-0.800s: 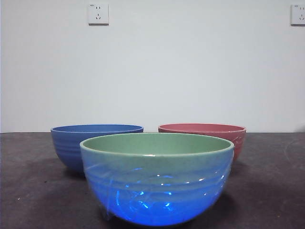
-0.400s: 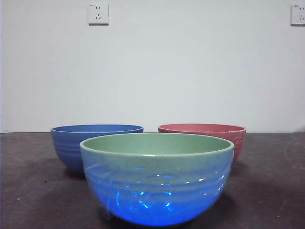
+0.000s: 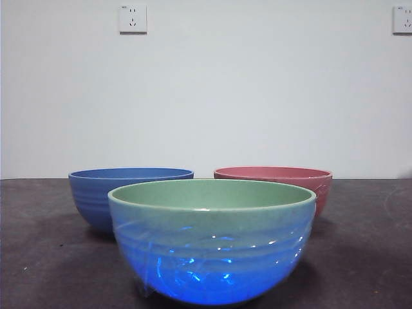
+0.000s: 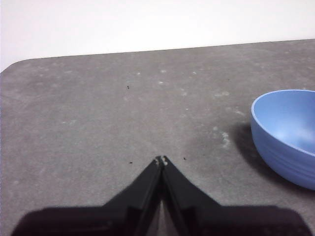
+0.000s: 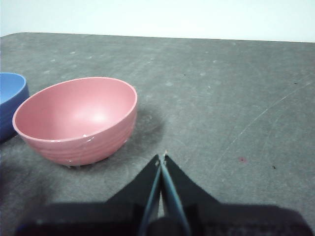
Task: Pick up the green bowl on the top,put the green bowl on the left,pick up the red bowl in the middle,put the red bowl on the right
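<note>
Bowls unstacked on table (image 3: 38,257): green bowl (image 3: 212,241) nearest front, red bowl (image 3: 273,183) behind it beside blue bowl (image 3: 129,193); left gripper (image 4: 161,160) and right gripper (image 5: 161,157) closed, empty, waiting; sorting looks done, retreat next

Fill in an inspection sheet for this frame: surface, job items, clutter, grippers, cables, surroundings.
Surface: dark grey table, scuffed and speckled.
Job items: green bowl upright, nearest the front camera, standing alone. Red bowl upright behind it, empty; nothing is stacked.
Clutter: blue bowl upright beside the red bowl, apart from it.
Grippers: left gripper shut, empty, over bare table near the blue bowl. Right gripper shut, empty, near the red bowl, not touching it. Neither shows in the front view.
Cables: nothing seen.
Surroundings: plain white wall with two sockets.
</note>
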You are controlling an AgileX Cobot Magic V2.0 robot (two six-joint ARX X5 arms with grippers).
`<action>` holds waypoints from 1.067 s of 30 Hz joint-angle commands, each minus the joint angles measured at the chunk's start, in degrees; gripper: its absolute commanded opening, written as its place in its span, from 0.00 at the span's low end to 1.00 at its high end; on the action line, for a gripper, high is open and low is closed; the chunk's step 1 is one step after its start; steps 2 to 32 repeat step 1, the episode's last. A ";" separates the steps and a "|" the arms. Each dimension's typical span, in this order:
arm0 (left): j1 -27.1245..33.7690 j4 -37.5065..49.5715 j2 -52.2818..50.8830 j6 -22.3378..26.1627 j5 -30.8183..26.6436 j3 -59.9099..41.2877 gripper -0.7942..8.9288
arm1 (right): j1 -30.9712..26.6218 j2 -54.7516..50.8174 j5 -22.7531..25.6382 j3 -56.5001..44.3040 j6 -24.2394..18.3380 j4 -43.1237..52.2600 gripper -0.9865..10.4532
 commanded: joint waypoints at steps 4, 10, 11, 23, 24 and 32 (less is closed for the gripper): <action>0.15 0.11 -0.07 -0.50 0.11 -0.90 0.08 | 0.02 0.04 0.24 -0.72 0.55 0.11 0.09; 0.15 0.11 -0.07 -0.50 0.11 -0.90 0.08 | 0.02 0.04 0.24 -0.72 0.55 0.11 0.09; 0.15 0.11 -0.07 -0.50 0.11 -0.90 0.08 | 0.02 0.04 0.24 -0.72 0.55 0.11 0.09; 0.15 0.11 -0.07 -0.50 0.11 -0.90 0.08 | 0.02 0.04 0.24 -0.72 0.55 0.11 0.09; 0.15 0.11 -0.07 -0.50 0.11 -0.90 0.08 | 0.02 0.04 0.24 -0.72 0.55 0.11 0.09; 0.15 0.11 -0.07 -0.50 0.11 -0.90 0.08 | 0.02 0.04 0.24 -0.72 0.55 0.11 0.09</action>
